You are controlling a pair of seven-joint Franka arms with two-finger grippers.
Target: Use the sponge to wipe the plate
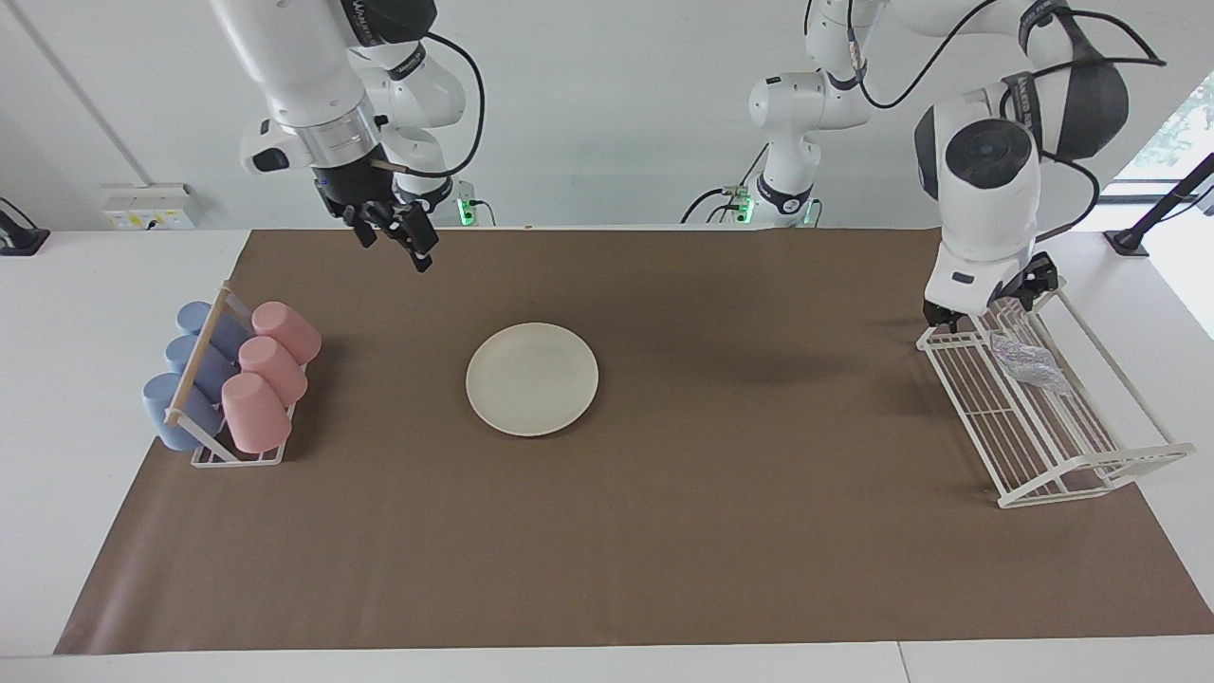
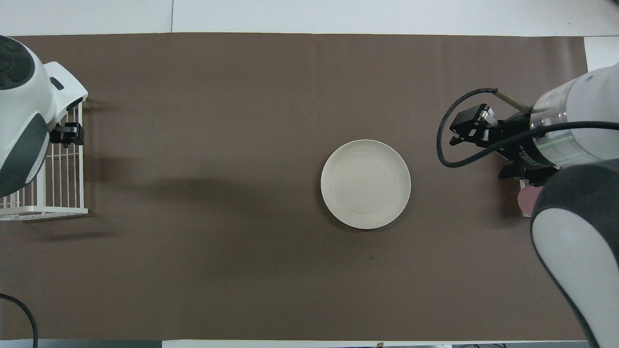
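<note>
Over at the right arm's end of the bench [image 1: 123, 531], a small rack [image 1: 237, 453] carries six cups lying on their sides: three blue cups [image 1: 180, 394] in one row, three pink cups [image 1: 270, 370] in the row nearer the middle. Up in the air over the brown mat [image 1: 664, 531], between that rack and the plate, hangs the right tool [image 1: 398, 237], pointing almost straight down from a raised, bent arm; its fingers stand apart with nothing between them. In the overhead view the right tool [image 2: 466, 129] sits above bare mat beside the plate [image 2: 365, 183].

Dead centre now: the plate [image 1: 532, 378], round and cream-white, lies flat on the mat, bare on top, well apart from both tools.

On to the left arm's end, where a white wire rack [image 1: 1029, 474] stands. The sponge [image 1: 1029, 365], a crinkled silvery pad, lies inside it, in the half nearer the robots. The left arm folds steeply down, its wrist hanging right over the rack's nearer corner. The left tool [image 1: 986, 313] is mostly hidden under the wrist there; its fingers are spread and hold nothing, just beside the sponge but not touching it. From overhead only a dark tip of the left tool [image 2: 67, 135] peeks out at the rack's edge.
</note>
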